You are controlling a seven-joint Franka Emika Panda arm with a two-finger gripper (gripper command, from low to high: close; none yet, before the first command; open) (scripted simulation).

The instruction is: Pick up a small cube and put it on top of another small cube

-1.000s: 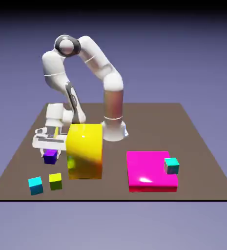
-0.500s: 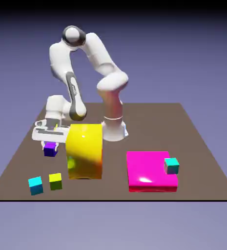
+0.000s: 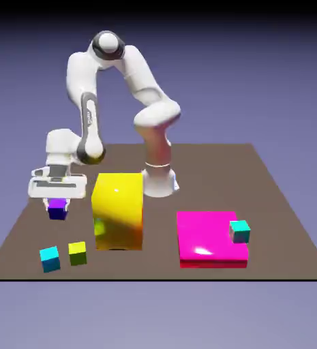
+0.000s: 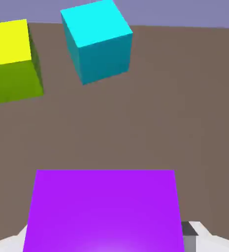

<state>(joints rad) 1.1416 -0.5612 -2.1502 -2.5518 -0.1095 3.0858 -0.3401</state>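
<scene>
Holding the small purple-violet cube (image 3: 57, 209) between my fingers, I have carried it toward the exterior view's left over the last half second; just before that it rose, and it now hangs at the far side of the two small cubes nearest the camera. My white two-finger gripper (image 3: 56, 205) is closed on it, the fingers no farther apart than the cube's own width, and in the hand view the cube sits large between the tips, its top face square to me. It looks clear of the brown tabletop (image 3: 168, 266), though from this angle I can't be sure how high.

What has changed matters: a second ago I was beside the big glossy yellow rounded block (image 3: 118, 211), and the gap to it has widened. The shift brings me more nearly in line with the small cyan cube (image 4: 99, 42), which stands at the table's near edge, with the small yellow-green cube (image 4: 13, 61) just beside it, not touching. Nothing else has moved: the flat magenta slab (image 3: 208, 235) and the small teal cube (image 3: 240, 232) on top of it are as they were.

I judge the pick done and the carry under way, with the stacking left. The cyan cube seems the likelier base, but yellow-green isn't ruled out. Next I should come forward, keeping enough height to clear both, then match the base's turn before lowering; off-centre, my cube could tip or nudge its neighbour.
</scene>
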